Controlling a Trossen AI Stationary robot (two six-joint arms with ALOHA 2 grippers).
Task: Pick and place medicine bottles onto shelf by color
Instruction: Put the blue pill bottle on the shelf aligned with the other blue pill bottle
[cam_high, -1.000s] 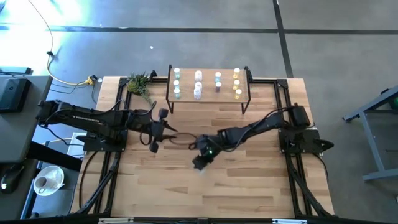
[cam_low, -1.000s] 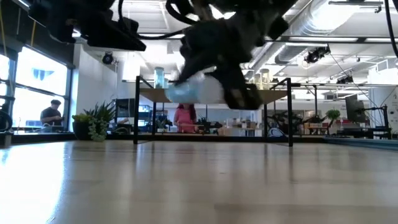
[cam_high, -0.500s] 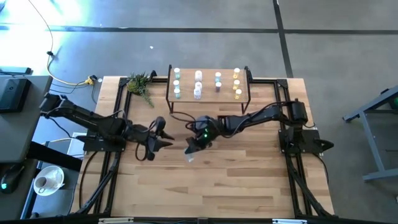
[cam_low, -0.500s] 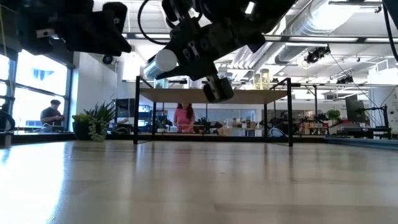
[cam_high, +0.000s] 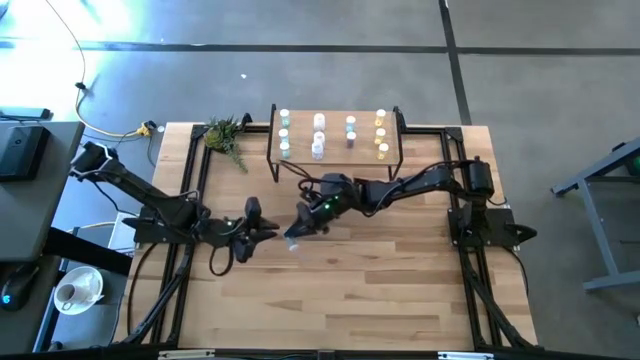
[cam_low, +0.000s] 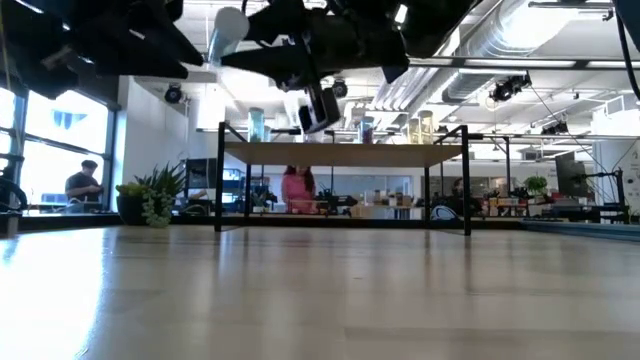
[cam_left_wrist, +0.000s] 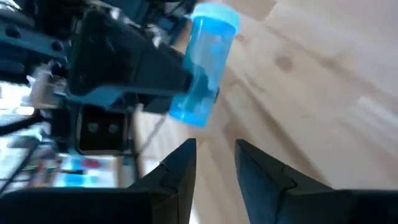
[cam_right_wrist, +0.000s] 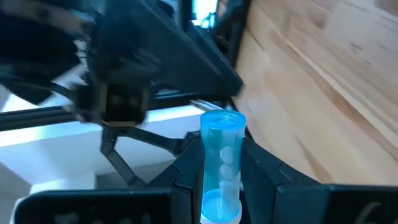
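On the shelf stand eleven medicine bottles in four columns: three teal-green at one end, three whitish, two light blue and three yellow at the other end. One more light-blue bottle sits between the fingers of the right gripper, making twelve bottles in all. The table carries one shelf, one small plant and two arms

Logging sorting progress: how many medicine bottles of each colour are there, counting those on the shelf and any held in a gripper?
teal-green bottles: 3
white/pinkish bottles: 3
light blue bottles: 3, one of them held in the right gripper
yellow bottles: 3
Total: 12
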